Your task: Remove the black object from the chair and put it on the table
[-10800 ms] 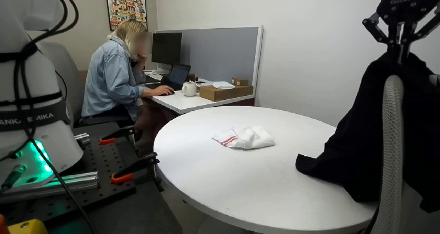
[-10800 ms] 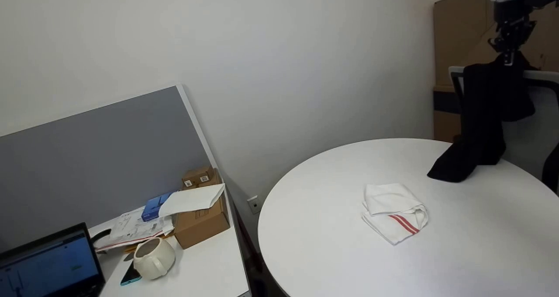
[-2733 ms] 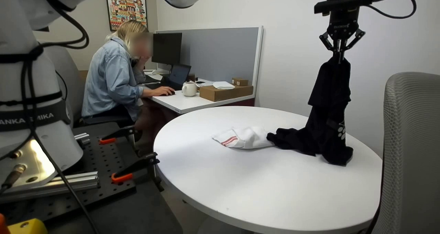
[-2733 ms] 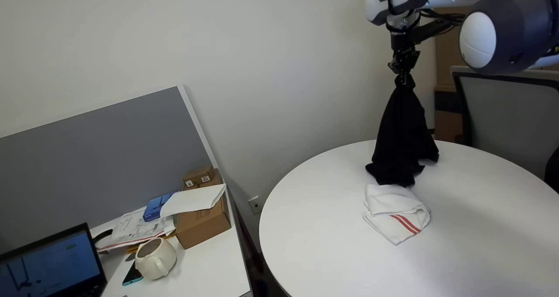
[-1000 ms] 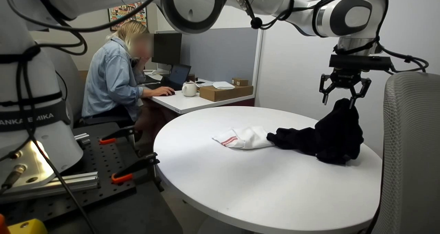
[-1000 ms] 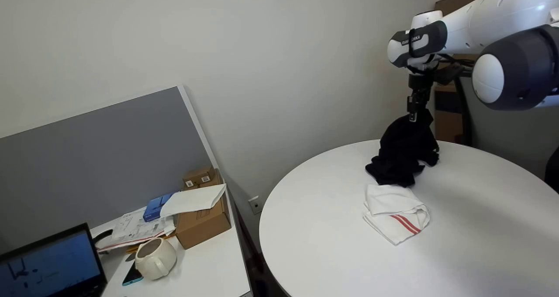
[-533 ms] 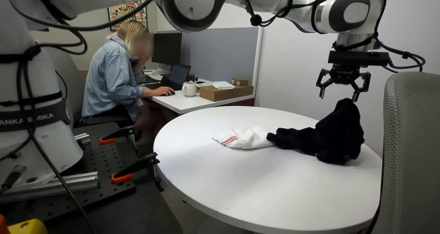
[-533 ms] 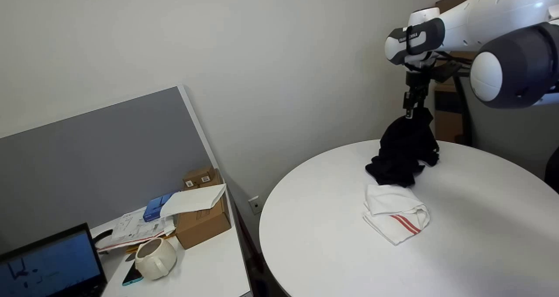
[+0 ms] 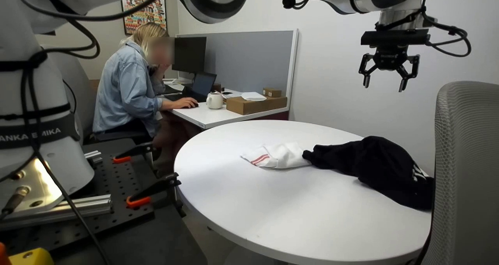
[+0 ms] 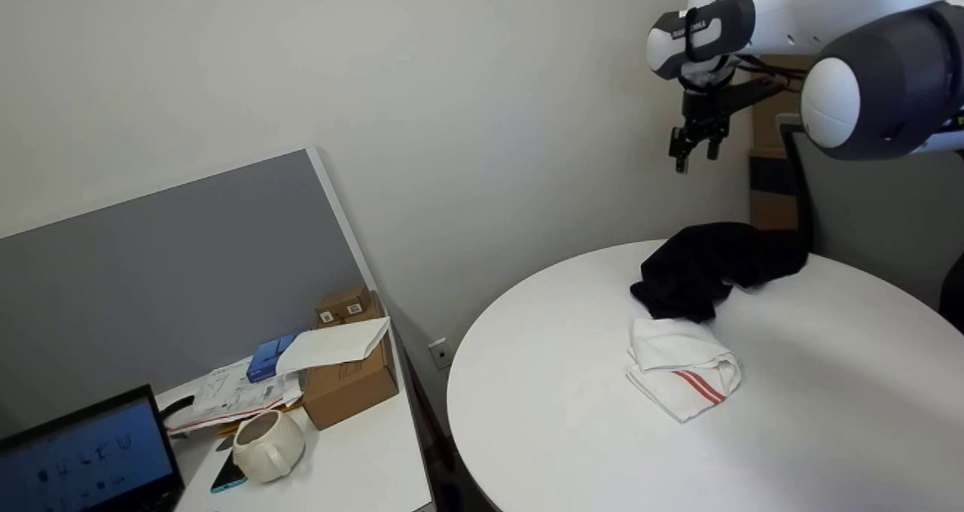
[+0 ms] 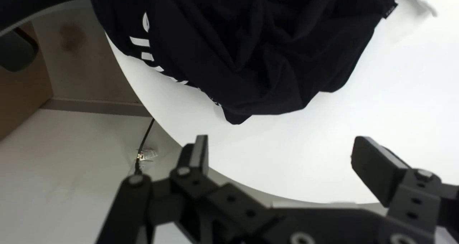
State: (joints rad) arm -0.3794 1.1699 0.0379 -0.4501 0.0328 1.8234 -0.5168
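The black object is a crumpled cloth garment with white print, lying on the round white table point(image 9: 273, 214). In both exterior views the black object point(image 9: 370, 159) point(image 10: 704, 267) rests near the far edge, close to the chair point(image 9: 468, 167). Its end passes behind the chair's mesh back in an exterior view, so that part is hidden. My gripper point(image 9: 384, 86) point(image 10: 697, 161) hangs well above the cloth, fingers wide apart and nothing between them. The wrist view shows the open gripper point(image 11: 281, 143) over bare table, with the black object point(image 11: 247, 54) ahead of it, untouched.
A folded white cloth point(image 9: 278, 156) point(image 10: 681, 369) with red stripes lies against the black one. A desk holds a mug point(image 9: 214, 100) point(image 10: 267, 444), a laptop and boxes; a person point(image 9: 128, 82) sits there. The wall stands behind the table.
My gripper was shut on the black cloth, then opened and let it go. It has since risen, and the cloth's propped-up peak has slumped down towards the chair.
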